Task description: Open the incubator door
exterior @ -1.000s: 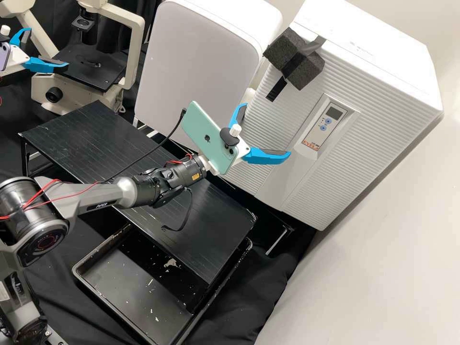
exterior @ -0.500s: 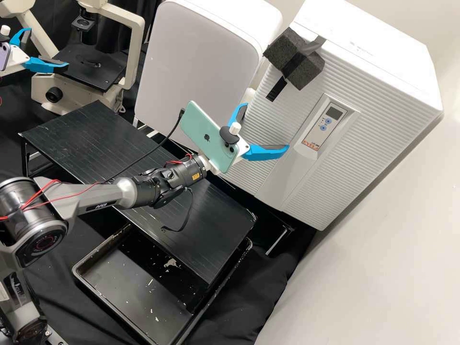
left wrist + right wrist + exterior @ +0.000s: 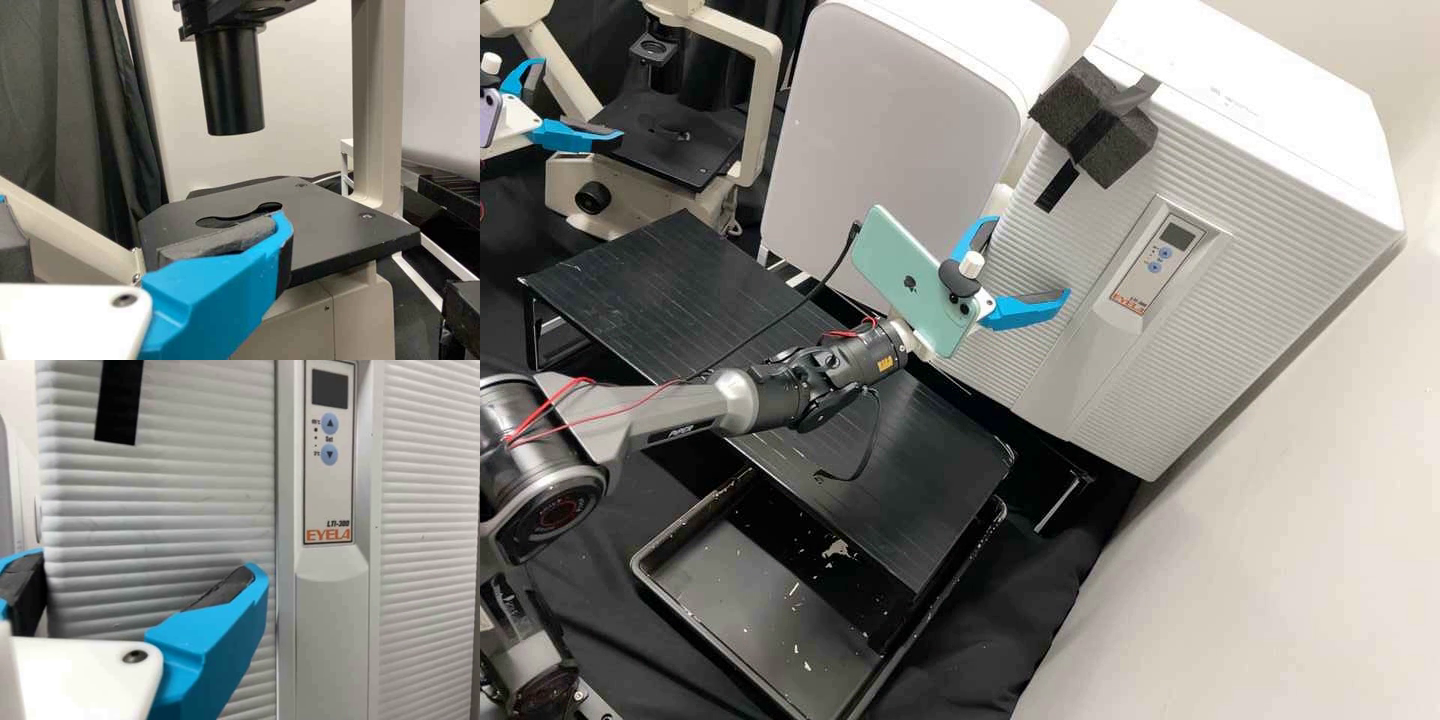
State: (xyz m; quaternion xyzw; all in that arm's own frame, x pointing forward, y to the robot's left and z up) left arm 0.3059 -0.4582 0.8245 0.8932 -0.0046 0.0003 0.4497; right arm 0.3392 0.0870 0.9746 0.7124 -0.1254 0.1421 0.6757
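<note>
One incubator (image 3: 1280, 190): white, at the right of the high view, with the ribbed door (image 3: 1040, 260) on its front.
Door: appears closed; the right wrist view faces its ribbed surface squarely.
Right gripper (image 3: 1032, 258): released and holding nothing, its two blue fingers spread apart; it hangs in front of the door's lower part, near the edge beside the white cabinet (image 3: 880, 130). Whether a finger touches the door, I cannot tell.
Left gripper (image 3: 582, 100): also released and holding nothing, fingers apart, at the upper left of the high view, near the microscope (image 3: 765, 100). In the left wrist view one finger lies in front of the black microscope stage (image 3: 675, 155); contact between them is unclear.
Control panel (image 3: 1150, 262): set in a smooth raised column on the incubator front, with a small dark display (image 3: 1178, 236) above two blue buttons.
Foam blocks (image 3: 1122, 150): dark grey, at the upper part of the door, with black tape (image 3: 1057, 187) running down from them.
Right arm (image 3: 690, 400): stretched out over a black platform (image 3: 630, 290), with a mint-green phone (image 3: 905, 285) mounted just behind the gripper and a black cable (image 3: 810, 300) plugged into that phone.
Black tray (image 3: 643, 567): partly under the platform, pale flecks scattered inside.
Dark cloth (image 3: 1000, 610): spread beneath and around the tray.
</note>
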